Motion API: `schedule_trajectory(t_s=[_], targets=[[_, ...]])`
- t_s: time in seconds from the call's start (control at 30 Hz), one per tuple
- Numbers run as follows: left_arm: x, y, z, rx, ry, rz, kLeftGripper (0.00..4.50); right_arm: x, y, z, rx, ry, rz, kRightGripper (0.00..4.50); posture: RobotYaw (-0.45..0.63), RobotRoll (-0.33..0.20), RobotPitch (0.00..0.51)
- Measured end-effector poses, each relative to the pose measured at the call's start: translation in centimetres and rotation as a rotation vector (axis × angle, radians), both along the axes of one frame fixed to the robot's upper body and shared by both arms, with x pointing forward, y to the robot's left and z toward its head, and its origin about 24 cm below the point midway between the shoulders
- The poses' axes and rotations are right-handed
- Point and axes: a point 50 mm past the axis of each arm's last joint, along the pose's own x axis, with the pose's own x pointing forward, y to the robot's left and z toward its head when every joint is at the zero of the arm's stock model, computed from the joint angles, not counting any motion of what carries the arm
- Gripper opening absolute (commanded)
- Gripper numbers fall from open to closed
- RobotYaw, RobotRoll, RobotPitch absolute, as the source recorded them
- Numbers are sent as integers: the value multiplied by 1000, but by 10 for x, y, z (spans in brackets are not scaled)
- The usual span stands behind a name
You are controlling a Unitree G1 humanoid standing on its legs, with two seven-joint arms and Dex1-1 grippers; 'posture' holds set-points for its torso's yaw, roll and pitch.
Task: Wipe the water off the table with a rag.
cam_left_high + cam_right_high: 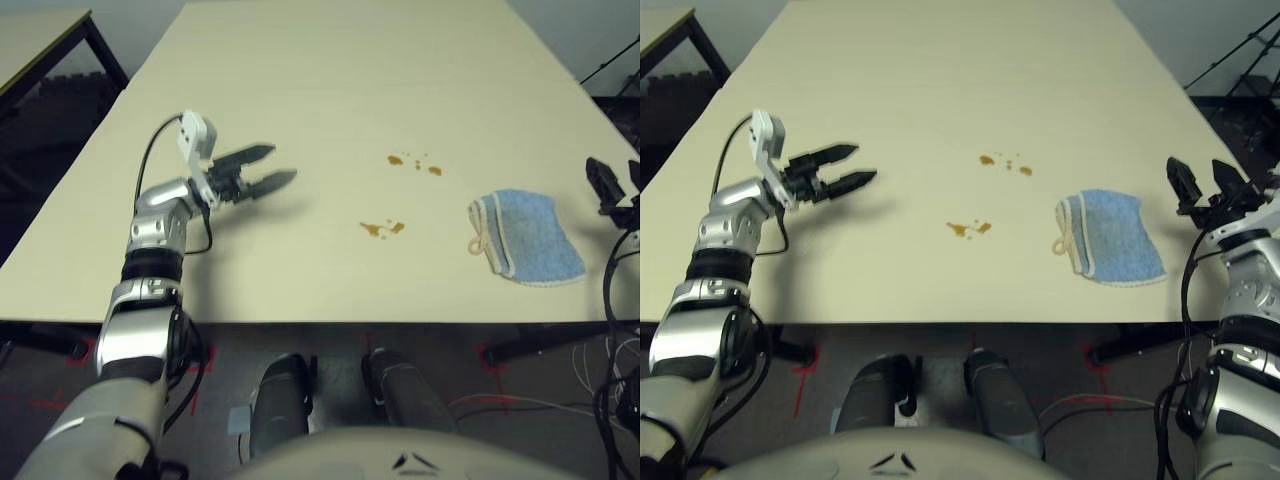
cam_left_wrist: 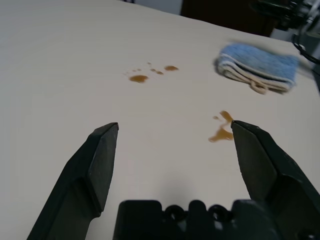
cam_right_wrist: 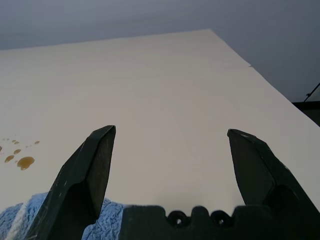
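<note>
The rag (image 1: 1106, 238) lies flat near the worktop's (image 1: 940, 90) right edge, untouched, with the water (image 1: 968, 229) in two small clusters just beside it toward the middle. The nearer right pincer (image 1: 1203, 184) should close on the rag's thick folded edge. It hovers past that edge, fingers apart; the left pincer (image 1: 845, 168), also apart, points level toward the drops.

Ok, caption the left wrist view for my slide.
Open left gripper facing two water clusters and the rag.
</note>
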Motion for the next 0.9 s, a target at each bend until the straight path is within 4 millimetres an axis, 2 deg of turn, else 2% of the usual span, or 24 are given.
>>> schedule_trajectory(t_s=[0.13, 0.43, 0.7, 0.9], targets=[[-8, 1, 0, 39, 8, -60, 4500, -3, -3, 4, 2, 85, 59, 4452, -400, 0, 123], [-19, 6, -7, 84, 28, -121, 4500, -14, 8, 21, -15, 404, 342, 4452, -393, 0, 118], [-22, 6, -11, 111, 31, -148, 4500, -10, 27, 1, -42, 641, 465, 4452, -400, 0, 119], [-21, 6, -10, 122, 17, -153, 4500, 0, 27, 1, -98, 664, 442, 4452, -396, 0, 115]])
